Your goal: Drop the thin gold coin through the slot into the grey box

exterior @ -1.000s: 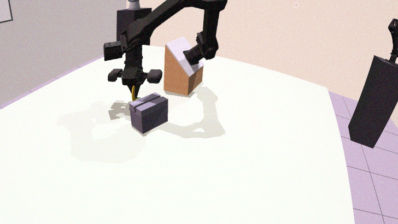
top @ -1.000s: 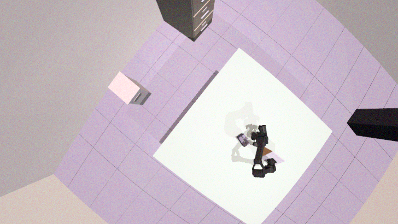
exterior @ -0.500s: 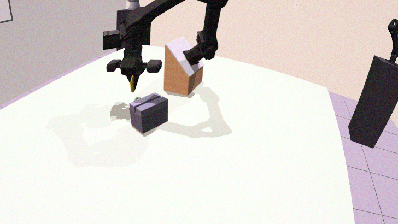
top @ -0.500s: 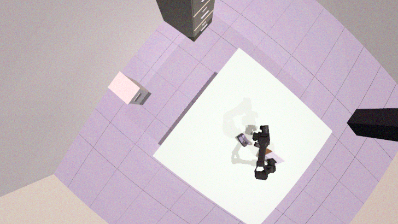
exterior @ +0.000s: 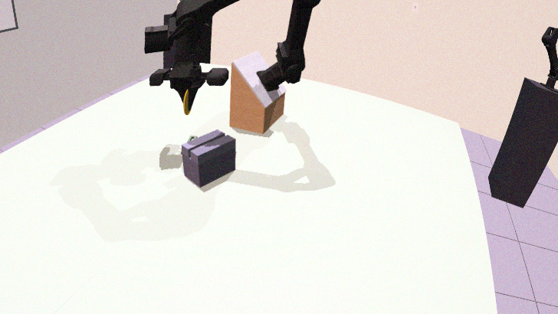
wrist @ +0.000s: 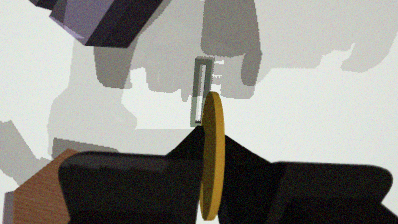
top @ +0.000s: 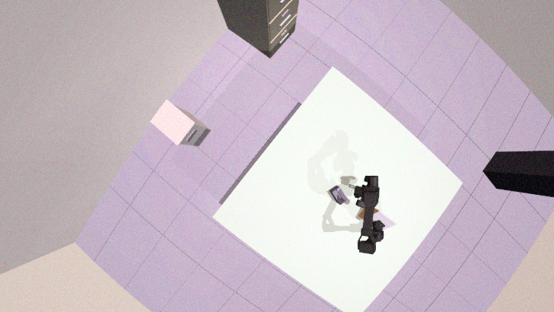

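My gripper (exterior: 187, 97) (wrist: 204, 132) is shut on the gold coin (exterior: 187, 107) (wrist: 214, 112), which stands on edge between the fingertips, held up in the air above the table. The dark-green holder (wrist: 193, 119) is empty on the table, below and beyond the coin in the wrist view; in the exterior view only a small part of it shows behind the box. The grey box (top: 338, 195) (exterior: 218, 165) (wrist: 107, 25) stands on the table with its narrow slot on top. In the exterior view the coin is above and behind the box, left of its middle.
An orange-brown block with a sloped pale top (exterior: 246, 101) (wrist: 42, 192) stands behind the box, and the arm's base is mounted on it. The white table (top: 278, 217) (exterior: 351, 233) carries the arm's shadows. A tall black block (top: 523, 174) (exterior: 519, 152) stands off the table's edge.
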Tool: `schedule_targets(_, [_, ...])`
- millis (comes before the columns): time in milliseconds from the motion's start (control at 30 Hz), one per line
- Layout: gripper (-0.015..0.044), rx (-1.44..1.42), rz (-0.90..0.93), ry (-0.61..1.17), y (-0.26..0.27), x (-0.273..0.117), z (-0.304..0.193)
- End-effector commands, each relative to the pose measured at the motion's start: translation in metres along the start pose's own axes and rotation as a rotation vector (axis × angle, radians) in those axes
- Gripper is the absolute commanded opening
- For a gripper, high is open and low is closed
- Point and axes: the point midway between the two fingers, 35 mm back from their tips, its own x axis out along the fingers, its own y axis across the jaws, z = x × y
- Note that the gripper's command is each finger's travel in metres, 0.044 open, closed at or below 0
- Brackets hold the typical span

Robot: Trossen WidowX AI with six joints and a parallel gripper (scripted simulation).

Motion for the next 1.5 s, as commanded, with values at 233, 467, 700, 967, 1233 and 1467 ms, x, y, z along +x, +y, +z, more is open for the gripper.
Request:
schedule_targets(233, [0.0000,0.172,-0.012,-0.002,0.000,-0.009,0.001])
schedule_targets(467, [0.0000,0.408,-0.011,-0.004,0.000,-0.009,0.000])
schedule_targets(700, [0.0000,0.637,-0.011,-0.005,0.000,-0.009,-0.001])
schedule_targets(967, [0.0000,0.659,-0.013,-0.006,0.002,-0.010,0.004])
schedule_targets(1233, [0.0000,0.661,-0.018,-0.007,0.011,-0.011,0.021])
schedule_targets(1467, [0.0000,0.661,-0.020,-0.008,0.019,-0.012,0.036])
